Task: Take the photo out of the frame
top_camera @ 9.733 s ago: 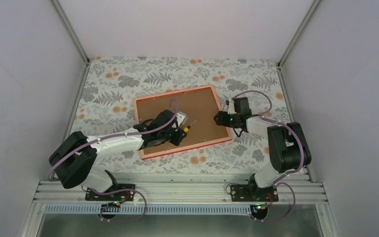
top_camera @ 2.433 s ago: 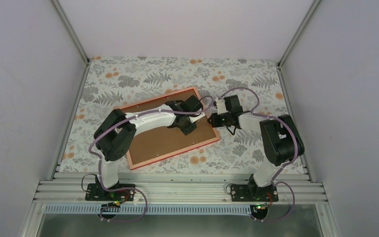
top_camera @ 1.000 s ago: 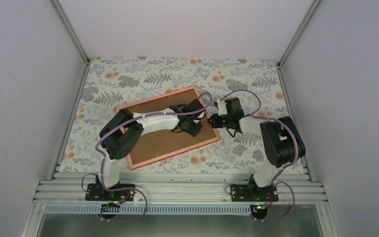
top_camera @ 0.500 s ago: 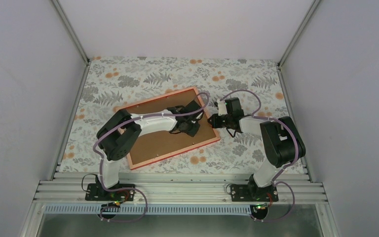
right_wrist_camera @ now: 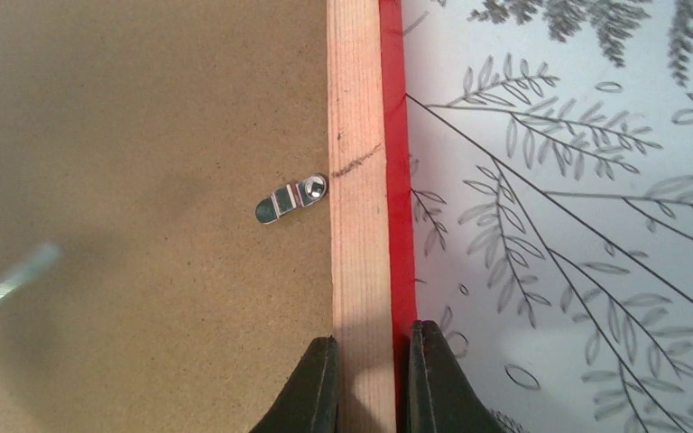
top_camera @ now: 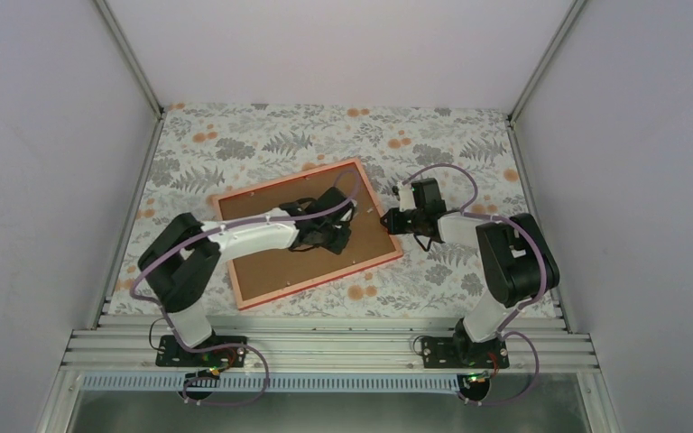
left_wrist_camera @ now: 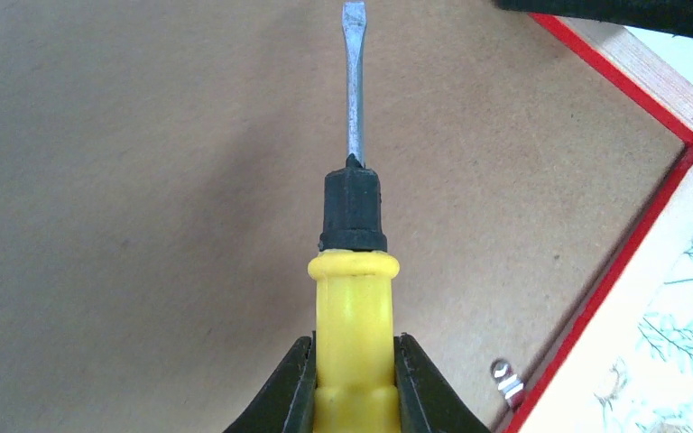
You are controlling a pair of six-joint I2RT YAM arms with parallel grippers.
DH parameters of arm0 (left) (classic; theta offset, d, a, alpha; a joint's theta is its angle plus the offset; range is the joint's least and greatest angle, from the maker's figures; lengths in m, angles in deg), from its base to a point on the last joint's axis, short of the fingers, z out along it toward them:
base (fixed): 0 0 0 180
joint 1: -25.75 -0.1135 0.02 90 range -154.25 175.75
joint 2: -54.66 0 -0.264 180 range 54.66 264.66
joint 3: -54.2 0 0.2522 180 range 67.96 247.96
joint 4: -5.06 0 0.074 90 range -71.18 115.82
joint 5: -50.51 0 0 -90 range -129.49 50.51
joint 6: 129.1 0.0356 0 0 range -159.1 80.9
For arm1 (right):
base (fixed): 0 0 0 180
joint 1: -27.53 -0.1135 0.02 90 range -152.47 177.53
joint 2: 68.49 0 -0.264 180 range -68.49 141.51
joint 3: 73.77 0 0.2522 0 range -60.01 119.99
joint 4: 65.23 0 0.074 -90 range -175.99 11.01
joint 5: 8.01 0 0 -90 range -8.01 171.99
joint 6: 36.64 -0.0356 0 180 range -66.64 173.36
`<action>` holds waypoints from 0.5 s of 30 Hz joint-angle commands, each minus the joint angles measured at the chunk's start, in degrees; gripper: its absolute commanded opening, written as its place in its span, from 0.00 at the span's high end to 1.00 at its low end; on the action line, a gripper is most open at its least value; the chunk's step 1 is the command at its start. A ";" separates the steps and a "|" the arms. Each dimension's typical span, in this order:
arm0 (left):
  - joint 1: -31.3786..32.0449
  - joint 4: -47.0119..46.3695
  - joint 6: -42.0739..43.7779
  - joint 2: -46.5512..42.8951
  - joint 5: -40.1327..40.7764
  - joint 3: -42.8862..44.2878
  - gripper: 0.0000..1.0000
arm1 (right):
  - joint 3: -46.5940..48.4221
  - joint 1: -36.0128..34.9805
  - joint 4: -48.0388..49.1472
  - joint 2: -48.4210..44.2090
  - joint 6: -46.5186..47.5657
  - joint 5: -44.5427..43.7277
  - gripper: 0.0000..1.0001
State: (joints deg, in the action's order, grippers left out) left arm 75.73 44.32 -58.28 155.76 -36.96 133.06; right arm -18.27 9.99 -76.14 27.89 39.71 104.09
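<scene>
The frame (top_camera: 311, 281) lies face down on the table, its brown back board (top_camera: 271, 262) up inside an orange-red rim. The photo is hidden beneath that board. My left gripper (top_camera: 341, 215) hovers over the board's right part, shut on a yellow-handled screwdriver (left_wrist_camera: 358, 307) whose flat blade (left_wrist_camera: 353, 81) points toward the frame's corner. The left gripper (left_wrist_camera: 357, 347) clamps the handle on both sides. My right gripper (top_camera: 386, 219) sits at the frame's right edge; in its wrist view the right gripper (right_wrist_camera: 372, 347) is shut across the wooden rail (right_wrist_camera: 356, 135). A small metal clip (right_wrist_camera: 291, 199) lies on the board beside the rail.
A floral cloth (top_camera: 262, 135) covers the table. Grey enclosure walls (top_camera: 45, 135) stand on the left, right and back. An aluminium rail (top_camera: 325, 347) carries both arm bases at the near edge. Another metal clip (left_wrist_camera: 506, 381) sits by the red rim.
My left arm's elbow has swung left and down, and its gripper with the screwdriver has shifted slightly left over the board. The right arm and the frame have stayed put.
</scene>
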 commanded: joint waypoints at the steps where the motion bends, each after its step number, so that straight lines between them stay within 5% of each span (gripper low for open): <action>1: -1.48 -2.47 -3.66 -5.83 0.44 -4.70 0.98 | -0.22 0.27 -4.22 -2.60 -3.43 -3.91 0.96; 9: -6.26 -6.18 -8.01 -15.15 1.39 -15.35 0.98 | 1.09 -0.92 -11.06 -4.50 -6.88 -13.94 0.96; 15: -8.36 -7.72 -10.20 -20.66 2.59 -20.24 0.98 | -3.16 -0.52 -10.38 -11.07 -19.68 -20.05 0.96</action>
State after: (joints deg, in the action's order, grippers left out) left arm 68.23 39.88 -66.00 138.89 -35.78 114.89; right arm -18.62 8.79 -86.33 22.16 31.89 91.92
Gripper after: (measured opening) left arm 0.165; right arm 0.084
